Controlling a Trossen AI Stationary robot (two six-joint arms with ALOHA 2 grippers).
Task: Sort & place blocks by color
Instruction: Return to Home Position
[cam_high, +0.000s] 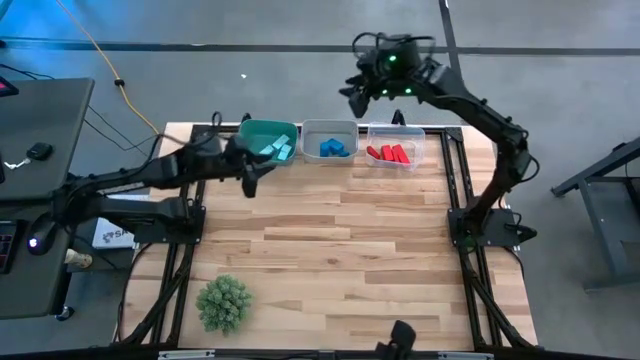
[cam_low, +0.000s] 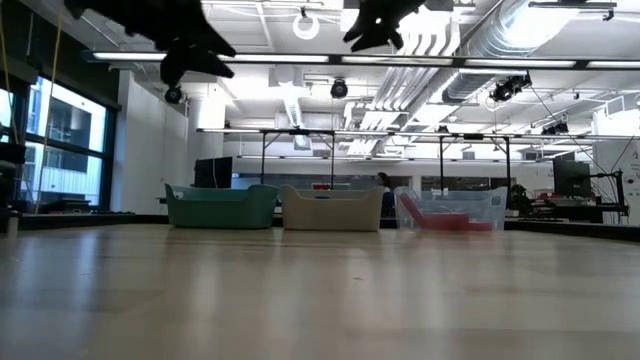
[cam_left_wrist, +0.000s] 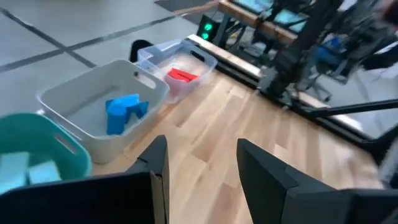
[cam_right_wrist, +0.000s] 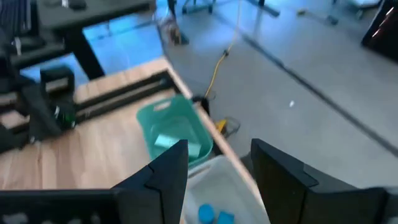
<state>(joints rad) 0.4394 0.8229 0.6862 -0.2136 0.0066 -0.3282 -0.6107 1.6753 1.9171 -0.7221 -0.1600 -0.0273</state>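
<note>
**A:** Where have the blocks ended up?

**B:** They are all in the three bins lined up along the far edge of the bench (cam_high: 330, 240). The light teal blocks (cam_high: 277, 150) lie in the green bin (cam_high: 252, 130), at the left end of the row. The blue blocks (cam_high: 335, 148) sit in the gray bin (cam_high: 330, 126) in the middle. The red blocks (cam_high: 390, 153) are in the clear bin (cam_high: 395, 131) on the right.

**A:** Do the bins touch each other?

**B:** They stand side by side, very close. I cannot tell whether the walls actually meet.

**A:** What else is on the wood?

**B:** A spiky green ball (cam_high: 223, 303) sits near the front left corner, well apart from the bins.

**A:** And the left tool?

**B:** The left tool (cam_high: 248, 178) hangs over the bench just in front of the green bin's near left corner. In the level view it is high up, well clear of the wood. Its wrist camera shows the two fingers spread apart, with bare planks in the gap and nothing between them.

**A:** The right one?

**B:** The right tool (cam_high: 355, 95) is lifted high too. It is out past the far edge of the bench, behind the gray bin and over the floor. Its own camera looks down past its fingers at the green bin and a corner of the gray one. The fingers are apart and hold nothing.

**A:** So neither arm is touching a block?

**B:** Neither. Both tools are spread and well above the bins.
</note>
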